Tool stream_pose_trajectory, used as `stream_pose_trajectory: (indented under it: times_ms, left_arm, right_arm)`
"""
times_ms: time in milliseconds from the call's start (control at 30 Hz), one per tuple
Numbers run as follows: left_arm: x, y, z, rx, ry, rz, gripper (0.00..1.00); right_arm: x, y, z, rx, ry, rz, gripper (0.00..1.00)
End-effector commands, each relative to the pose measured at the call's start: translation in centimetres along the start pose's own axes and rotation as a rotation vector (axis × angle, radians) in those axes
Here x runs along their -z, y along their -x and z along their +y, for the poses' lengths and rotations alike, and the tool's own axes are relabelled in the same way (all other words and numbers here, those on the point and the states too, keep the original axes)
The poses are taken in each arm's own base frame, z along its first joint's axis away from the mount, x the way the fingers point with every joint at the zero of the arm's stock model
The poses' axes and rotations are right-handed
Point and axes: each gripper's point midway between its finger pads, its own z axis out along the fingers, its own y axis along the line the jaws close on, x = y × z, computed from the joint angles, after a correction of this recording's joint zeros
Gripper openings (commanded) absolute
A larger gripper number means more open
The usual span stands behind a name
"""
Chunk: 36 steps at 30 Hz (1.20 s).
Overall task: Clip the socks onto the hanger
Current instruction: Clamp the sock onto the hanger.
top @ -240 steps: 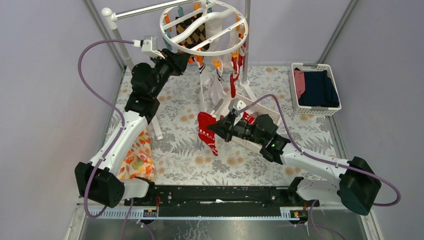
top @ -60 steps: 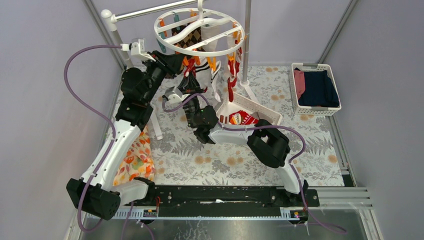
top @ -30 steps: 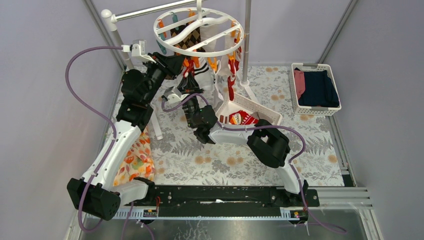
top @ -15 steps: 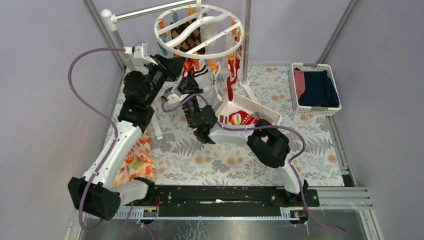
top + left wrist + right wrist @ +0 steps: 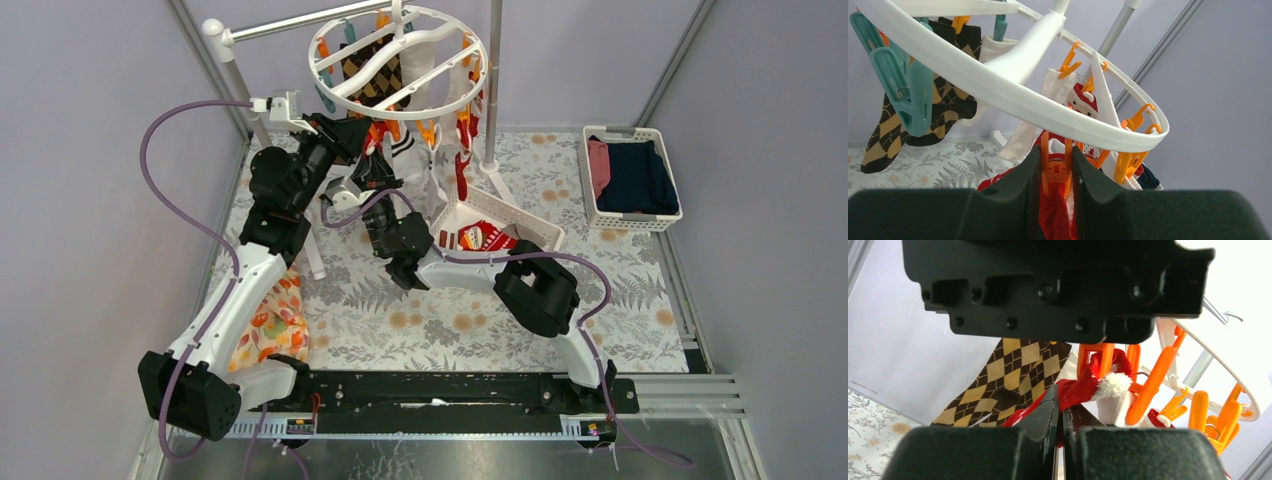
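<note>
The hanger (image 5: 998, 95) is seen hanging at the far side of the table (image 5: 620, 290), just beside an upright pole (image 5: 491, 90), and both arms are raised to its near-left rim. An orange clip (image 5: 1055, 175) dangling from that rim is pinched between the fingers of the left gripper (image 5: 1056, 155), which are closed partway onto its two sides. Red fabric is visible directly under this clip in the left wrist view. The right gripper (image 5: 1060, 412) is held just beneath the left one, its fingers pressed fully together on a red sock (image 5: 1075, 390) with a white fluffy trim. The sock's upper edge is brought up against the foot of the pinched clip; whether it is already inside the clip's mouth cannot be told. Other socks are already clipped around the ring: an argyle sock (image 5: 945, 100) at the left next to a teal clip (image 5: 903, 85), a white sock (image 5: 1053, 90) near the middle, and a red-and-white Christmas sock (image 5: 1083, 102) behind it. On the table below the hanger a white basket (image 5: 540, 232) is set at an angle, with another red patterned sock (image 5: 485, 237) lying in it. A second basket (image 5: 665, 215) of folded clothes is placed at the far right.
</note>
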Motion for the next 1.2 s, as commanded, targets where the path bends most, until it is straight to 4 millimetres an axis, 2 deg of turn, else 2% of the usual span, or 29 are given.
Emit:
stream_pose_trajectory:
  times_ms: [0, 67, 133, 367, 533, 667, 833, 933, 1000, 1167]
  left_arm:
    - [0.2, 1.3, -0.3, -0.019, -0.013, -0.054, 0.25]
    - [0.2, 1.4, -0.3, -0.012, -0.012, -0.056, 0.39]
    - [0.2, 1.4, -0.4, -0.008, -0.014, -0.050, 0.49]
    - [0.6, 1.7, -0.8, -0.004, -0.019, -0.049, 0.65]
    - [1.5, 2.2, -0.7, -0.016, 0.000, -0.058, 0.78]
    - [2.8, 1.5, 0.2, -0.039, 0.047, -0.043, 0.86]
    - [5.2, 0.2, 2.0, -0.089, 0.121, -0.022, 0.89]
    - [7.0, -0.3, 2.7, -0.115, 0.145, -0.025, 0.92]
    - [8.1, -0.9, 2.8, -0.133, 0.142, -0.017, 0.94]
    - [10.3, -3.6, 2.7, -0.137, 0.100, 0.054, 0.97]
  right_arm:
    - [-1.3, 3.9, -4.5, -0.108, -0.110, -0.060, 0.00]
    - [-1.2, 3.8, -4.5, -0.106, -0.111, -0.058, 0.00]
    - [-1.2, 3.6, -4.4, -0.106, -0.112, -0.054, 0.00]
    - [-1.1, 3.2, -4.3, -0.102, -0.117, -0.041, 0.01]
    - [-0.5, 2.7, -4.3, -0.096, -0.120, -0.037, 0.28]
    - [0.5, 2.0, -4.4, -0.103, -0.114, -0.030, 0.48]
    - [2.7, 1.8, -4.4, -0.125, -0.079, -0.050, 0.80]
    - [4.6, 2.3, -4.1, -0.136, -0.025, -0.080, 0.95]
    - [6.0, 2.3, -3.9, -0.151, 0.012, -0.087, 0.99]
    - [10.1, 1.7, -4.1, -0.235, 0.157, -0.072, 1.00]
